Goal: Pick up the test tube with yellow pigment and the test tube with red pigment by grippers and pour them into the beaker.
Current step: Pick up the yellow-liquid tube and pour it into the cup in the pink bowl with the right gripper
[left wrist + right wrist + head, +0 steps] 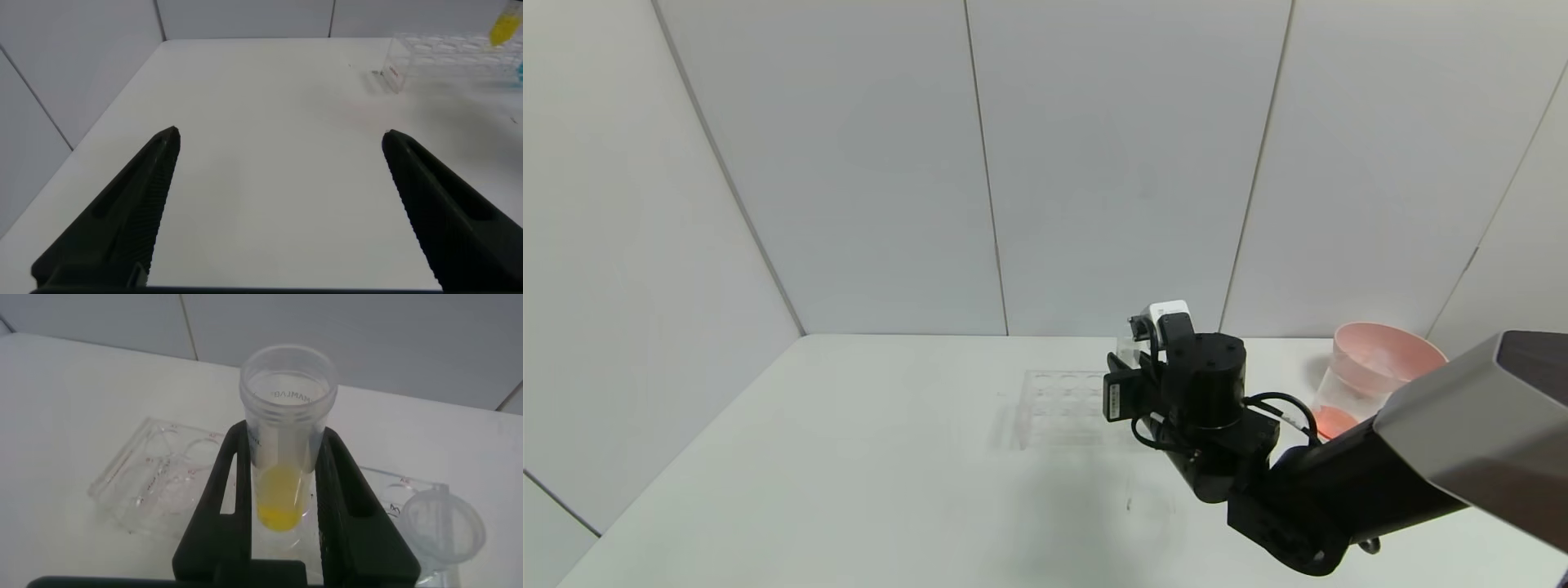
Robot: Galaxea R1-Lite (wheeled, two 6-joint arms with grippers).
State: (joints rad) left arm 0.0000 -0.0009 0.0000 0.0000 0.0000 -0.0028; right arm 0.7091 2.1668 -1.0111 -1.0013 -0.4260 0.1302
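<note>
Black right claw (282,510) clamped on test tube with yellow pigment (282,449); left claw (278,212) wide open

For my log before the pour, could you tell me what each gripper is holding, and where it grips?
The right gripper holds the yellow tube upright, fingers on its lower half, over the rack. The left gripper is open and holds nothing.

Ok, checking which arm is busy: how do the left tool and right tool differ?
The left tool is open and empty over bare table; the right tool is shut on the test tube with yellow pigment above the rack. Both are black, two-fingered.
</note>
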